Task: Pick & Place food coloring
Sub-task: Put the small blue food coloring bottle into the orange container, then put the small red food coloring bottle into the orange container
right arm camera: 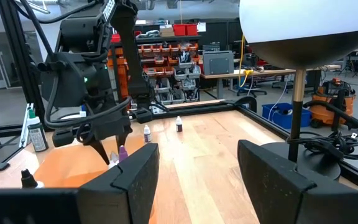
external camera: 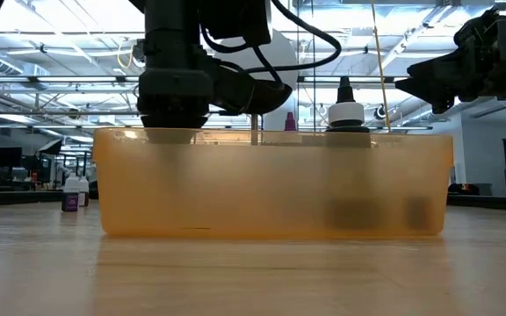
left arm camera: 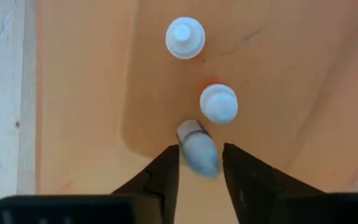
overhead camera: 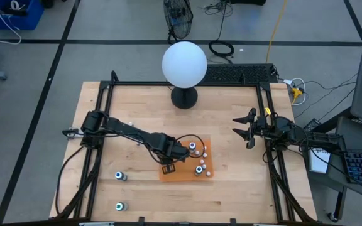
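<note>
Wooden table (overhead camera: 231,188) is carrying our orange tray (overhead camera: 168,172), where we're collecting bottles. We're parting the left gripper (left arm camera: 201,168) w/ a bottle (left arm camera: 199,148) lying loose betw. its fingers, prob. to drop it; right gripper (overhead camera: 242,130) is waiting open beside.

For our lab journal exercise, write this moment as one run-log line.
left gripper: over orange tray, fingers astride tilted bottle | several bottles upright in tray | right gripper: open, waiting at table's right edge

Pale wood-grain table (overhead camera: 231,125), translucent orange plastic tray (external camera: 271,184), smooth matt white globe (overhead camera: 184,64), white plastic-capped bottles (left arm camera: 184,37).
</note>
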Available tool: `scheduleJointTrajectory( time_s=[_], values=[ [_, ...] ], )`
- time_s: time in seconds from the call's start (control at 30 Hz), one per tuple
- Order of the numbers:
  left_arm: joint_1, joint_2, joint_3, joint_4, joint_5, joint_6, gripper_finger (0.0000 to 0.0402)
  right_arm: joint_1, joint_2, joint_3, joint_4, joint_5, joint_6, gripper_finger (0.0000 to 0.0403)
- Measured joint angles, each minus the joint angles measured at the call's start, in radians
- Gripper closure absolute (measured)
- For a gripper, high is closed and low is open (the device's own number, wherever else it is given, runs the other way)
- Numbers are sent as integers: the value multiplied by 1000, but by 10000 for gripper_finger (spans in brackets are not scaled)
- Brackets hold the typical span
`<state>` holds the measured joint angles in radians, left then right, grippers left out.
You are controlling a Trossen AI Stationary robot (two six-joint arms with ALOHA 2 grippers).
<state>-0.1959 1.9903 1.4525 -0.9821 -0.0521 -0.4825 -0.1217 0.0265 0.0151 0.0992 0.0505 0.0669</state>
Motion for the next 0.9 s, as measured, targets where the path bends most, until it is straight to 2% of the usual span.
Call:
scheduleJointTrajectory(
  time_s=[0.23,0.37,0.43,0.6,0.73,0.8,0.9],
  values=[
    [3,0,1,-4,1,30,238,0,0,0,0,0,0,195],
    [23,-19,45,-99,1,32,234,0,0,0,0,0,0,195],
    [32,-59,64,-157,-36,26,238,0,0,0,0,0,0,195],
    [45,-224,49,-280,-216,-31,255,0,0,0,1,0,0,195],
    [54,-416,-29,-297,-345,-121,266,0,0,0,1,0,0,195],
    [75,-518,-107,-298,-375,-205,270,0,0,0,1,0,0,195],
    [138,-658,-246,-298,-352,-349,267,0,0,0,1,0,0,195]
  ],
)
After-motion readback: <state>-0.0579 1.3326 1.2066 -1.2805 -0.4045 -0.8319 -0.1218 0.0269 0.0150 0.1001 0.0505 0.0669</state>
